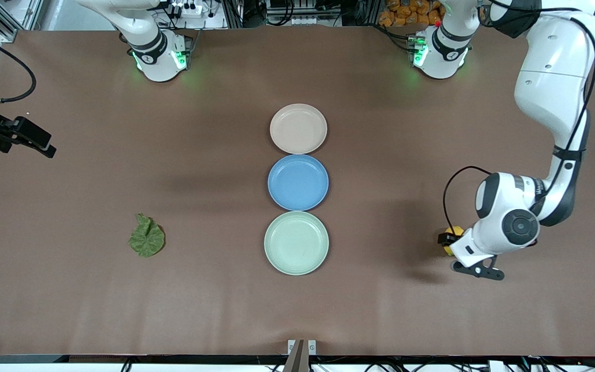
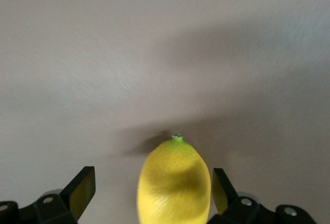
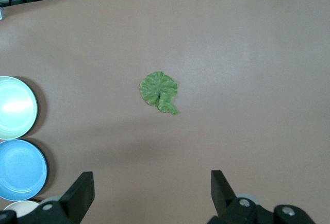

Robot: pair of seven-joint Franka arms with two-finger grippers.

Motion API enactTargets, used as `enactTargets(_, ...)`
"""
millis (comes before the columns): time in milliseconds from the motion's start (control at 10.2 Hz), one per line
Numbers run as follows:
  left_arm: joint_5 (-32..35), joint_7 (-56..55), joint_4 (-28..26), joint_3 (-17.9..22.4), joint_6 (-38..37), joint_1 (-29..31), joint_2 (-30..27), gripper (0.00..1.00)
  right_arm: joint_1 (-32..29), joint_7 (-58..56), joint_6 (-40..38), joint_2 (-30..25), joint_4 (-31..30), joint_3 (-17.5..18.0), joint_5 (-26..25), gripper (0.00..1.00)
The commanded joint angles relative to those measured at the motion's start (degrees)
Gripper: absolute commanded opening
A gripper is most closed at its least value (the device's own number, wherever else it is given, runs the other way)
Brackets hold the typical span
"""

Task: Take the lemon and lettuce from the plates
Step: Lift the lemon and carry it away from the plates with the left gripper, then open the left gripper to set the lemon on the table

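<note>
The yellow lemon (image 1: 454, 231) lies on the bare table toward the left arm's end, off the plates. My left gripper (image 1: 447, 243) is down at it, open, with the lemon (image 2: 174, 183) between its fingers; one finger is close to the fruit and the other is clearly apart. The green lettuce (image 1: 146, 236) lies on the table toward the right arm's end. My right gripper (image 1: 44, 144) is open and empty, high over that end of the table, and its wrist view shows the lettuce (image 3: 159, 92) below. The beige-pink plate (image 1: 298, 128) and the mint plate (image 1: 296, 243) are empty.
An empty blue plate (image 1: 298, 182) sits between the two other plates in a row down the table's middle. The right wrist view shows the mint plate (image 3: 15, 108) and the blue plate (image 3: 20, 168). A small bracket (image 1: 301, 347) sits at the table's near edge.
</note>
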Motion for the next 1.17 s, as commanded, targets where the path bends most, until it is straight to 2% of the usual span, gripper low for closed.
enactTargets(0,1.0,0.1,-1.6,-0.6,-1.1,0.4,-8.7,1.00,0.6,0.1,-0.2,0.6,1.4,-0.9,0.0,1.00)
enactTargets(195,-0.8,0.2,-1.5,-0.8,-6.6,0.4,-15.3,1.00,0.2,0.1,-0.2,0.6,1.4,-0.8,0.1,1.00)
enactTargets(391,-7.3,0.1,-1.5,-0.6,-12.3,1.1,-21.3,1.00,0.2,0.0,0.3,0.7,1.4,-0.9,0.0,1.00)
enactTargets(879,-9.1,-0.3,-1.5,-0.3,-22.0,1.4,-30.5,1.00,1.1,0.0,0.2,0.6,0.8,-0.8,-0.5,1.00)
enactTargets(1075,-12.7,-0.3,-1.5,-0.1,-25.7,2.4,-33.1,1.00,1.1,0.2,0.4,0.7,1.0,-0.8,-0.7,1.00)
